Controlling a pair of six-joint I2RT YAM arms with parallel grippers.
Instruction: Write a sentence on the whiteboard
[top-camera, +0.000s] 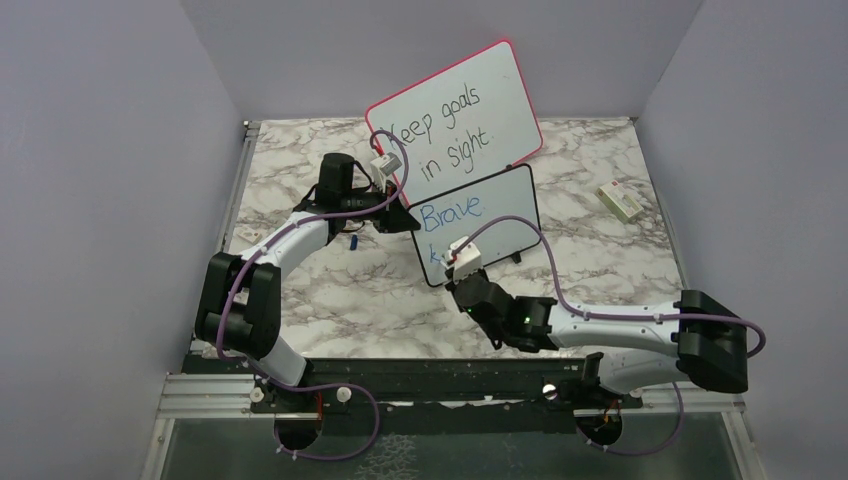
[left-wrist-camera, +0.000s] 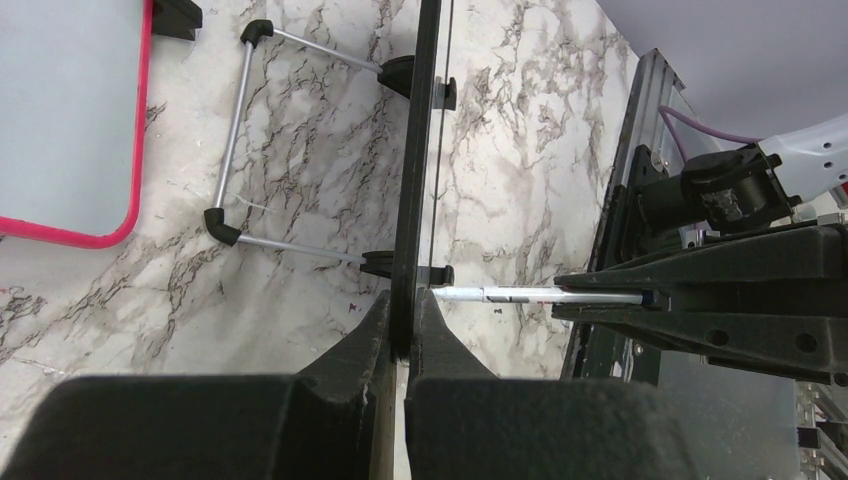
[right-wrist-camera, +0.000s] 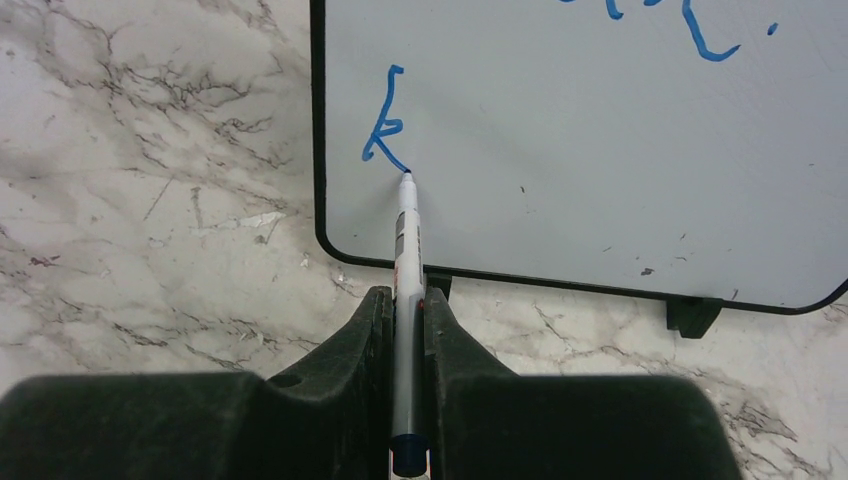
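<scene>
The small black-framed whiteboard (top-camera: 480, 222) stands upright at mid-table. It bears blue writing: "Brave" (top-camera: 452, 211) on top and a single "k" (right-wrist-camera: 385, 120) lower left. My left gripper (top-camera: 408, 218) is shut on the board's left edge (left-wrist-camera: 410, 200), seen edge-on in the left wrist view. My right gripper (top-camera: 458, 280) is shut on a white marker with a blue end (right-wrist-camera: 405, 300). The marker tip (right-wrist-camera: 407, 177) touches the board at the foot of the "k". The marker also shows in the left wrist view (left-wrist-camera: 540, 295).
A larger pink-framed board (top-camera: 455, 115) with black "Keep goals in sight." leans behind. A white eraser (top-camera: 620, 200) lies at the right. A small blue cap (top-camera: 353, 238) lies under the left arm. The small board's wire stand (left-wrist-camera: 240, 130) sits behind it.
</scene>
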